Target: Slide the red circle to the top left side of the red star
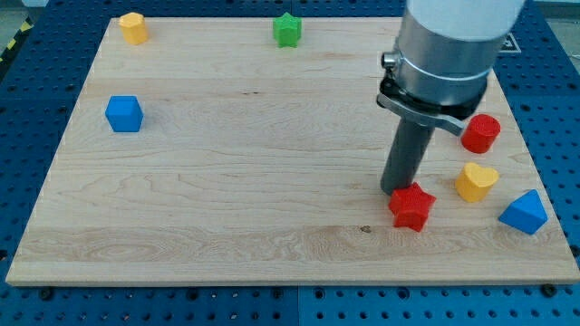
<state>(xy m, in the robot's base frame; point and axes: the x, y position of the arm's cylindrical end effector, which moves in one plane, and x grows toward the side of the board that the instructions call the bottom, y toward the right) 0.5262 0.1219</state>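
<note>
Camera view, read from the view's left: a blue cube [124,114] sits near the left edge of the wooden board [227,190], with a yellow block [133,27] at the top-left corner and a green star-shaped block [287,30] along the top edge. None of these bear on our job, and they lie well apart from the action.

Moving right, my tip [396,191] stands touching or just beside the upper-left edge of the red star [412,206]. We carry no pincer at all, only the rod, so there is nothing to open or close. We judge that the tip sits on the very spot where the red circle should end up, so it will have to clear out first.

Further right, the red circle [481,133] rests near the board's right edge, up and to the right of the star, partly tucked behind the arm's bracket. Below it lie a yellow heart [475,181] and a blue triangle [524,213]. We reckon the circle needs a push from its right side, leftward across the top of the star, keeping clear of the heart.
</note>
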